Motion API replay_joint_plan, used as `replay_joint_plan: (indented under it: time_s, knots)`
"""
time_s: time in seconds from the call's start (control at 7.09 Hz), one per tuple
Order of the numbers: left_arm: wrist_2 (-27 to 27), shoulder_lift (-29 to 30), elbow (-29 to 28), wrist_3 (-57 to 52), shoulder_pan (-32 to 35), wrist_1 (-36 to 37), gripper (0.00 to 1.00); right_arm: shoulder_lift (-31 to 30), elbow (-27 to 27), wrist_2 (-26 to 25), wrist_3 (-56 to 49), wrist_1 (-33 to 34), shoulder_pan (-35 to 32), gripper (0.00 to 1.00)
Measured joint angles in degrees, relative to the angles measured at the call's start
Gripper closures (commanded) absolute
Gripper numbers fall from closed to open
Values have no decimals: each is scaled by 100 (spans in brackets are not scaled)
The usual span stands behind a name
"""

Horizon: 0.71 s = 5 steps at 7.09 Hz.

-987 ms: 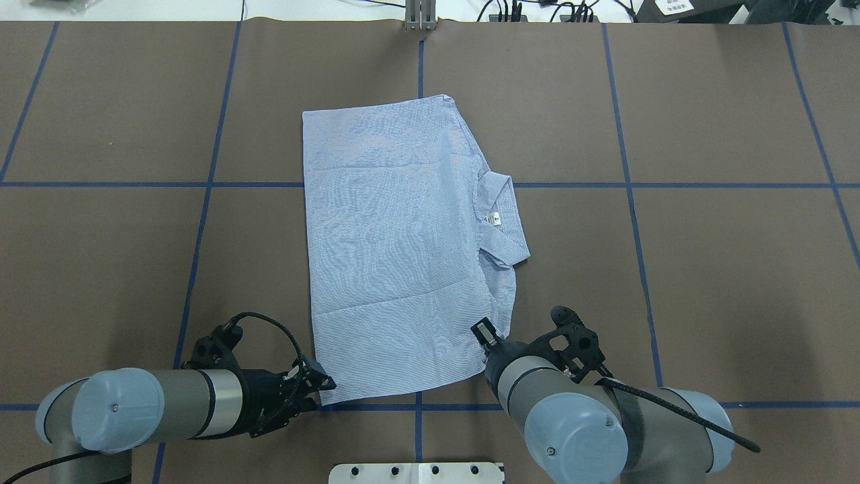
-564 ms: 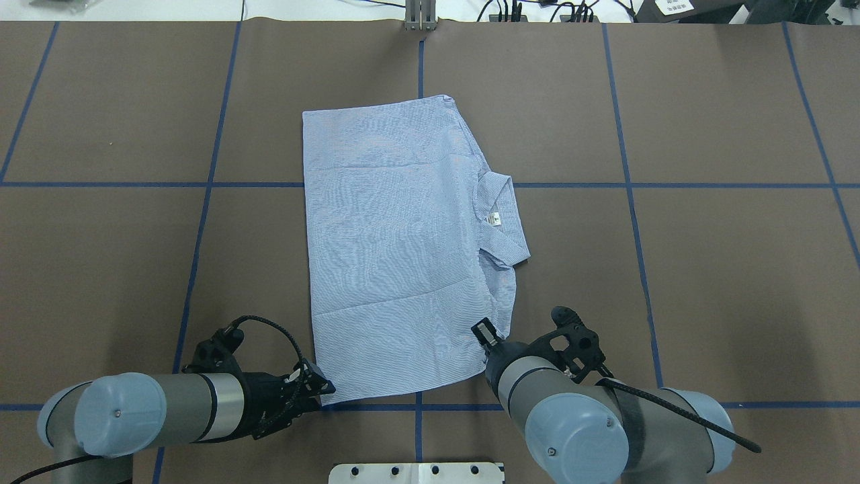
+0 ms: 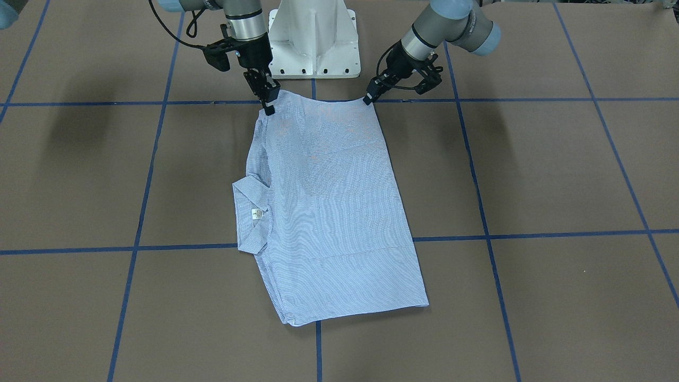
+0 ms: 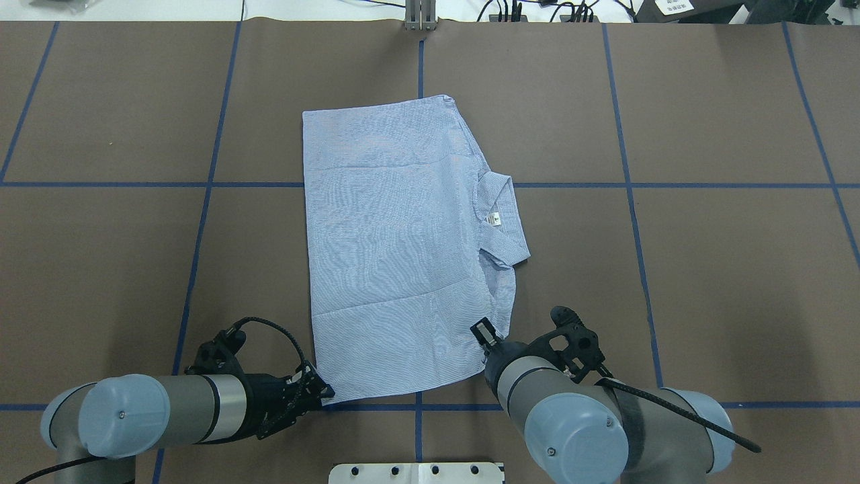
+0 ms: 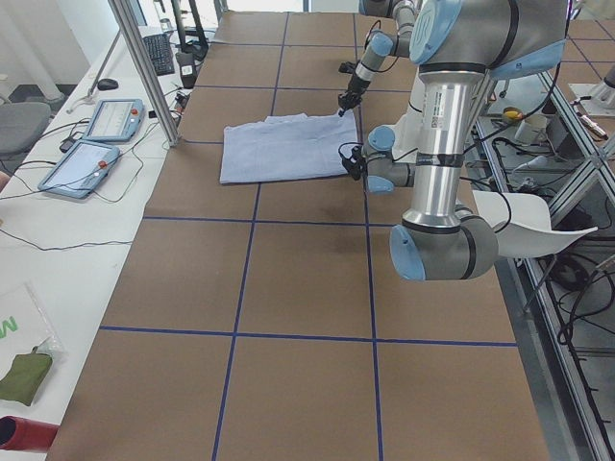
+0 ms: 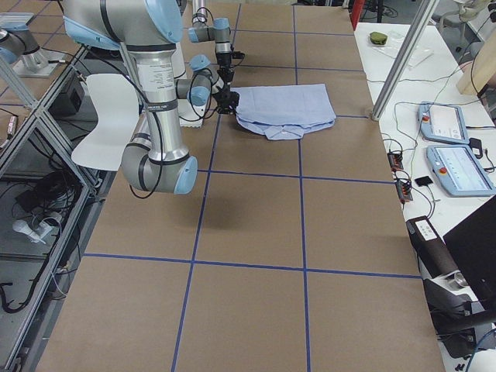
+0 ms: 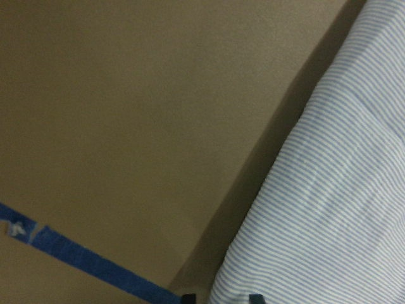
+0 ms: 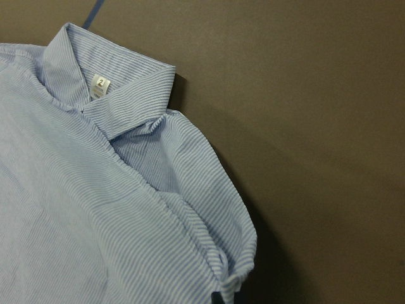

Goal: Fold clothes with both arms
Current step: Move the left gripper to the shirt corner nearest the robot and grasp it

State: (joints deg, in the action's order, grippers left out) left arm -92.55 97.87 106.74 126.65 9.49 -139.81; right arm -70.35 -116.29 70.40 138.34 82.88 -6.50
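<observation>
The light blue striped shirt [image 4: 396, 255] [image 3: 329, 212] lies folded flat in a long rectangle on the brown table, its collar [image 4: 504, 215] and white neck label [image 8: 100, 85] at its right edge. My left gripper [image 4: 324, 391] [image 3: 367, 98] sits low at the shirt's near-left corner. The left wrist view shows its two fingertips [image 7: 253, 297] apart, with the fabric edge [image 7: 316, 190] between them. My right gripper [image 4: 485, 334] [image 3: 268, 103] is at the near-right corner. It looks shut on the shirt's rolled edge [image 8: 234, 253].
The white pedestal base [image 3: 313, 42] stands just in front of the shirt's near edge, between the arms. Blue tape lines [image 4: 201, 184] grid the brown table. A metal post [image 4: 420, 17] and cables sit at the far edge. Tablets [image 5: 96, 144] lie on a side bench.
My left gripper has slid a little lower and closer to the shirt's near-left corner. The right arm and the shirt have not moved.
</observation>
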Motion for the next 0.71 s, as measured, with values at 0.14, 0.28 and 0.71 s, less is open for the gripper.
replay_joint_plan:
  time_s: [0.14,0.28,0.71]
  knots:
    - [0,5,-12,0,-7,3,87,2,1,0,0,0,0,100]
    - [0,11,-24,0,-12,4,100,3,3,-1,0,0,0,100]
    - [0,22,-17,-2,-39,0,100,2,8,-3,0,0,0,100]
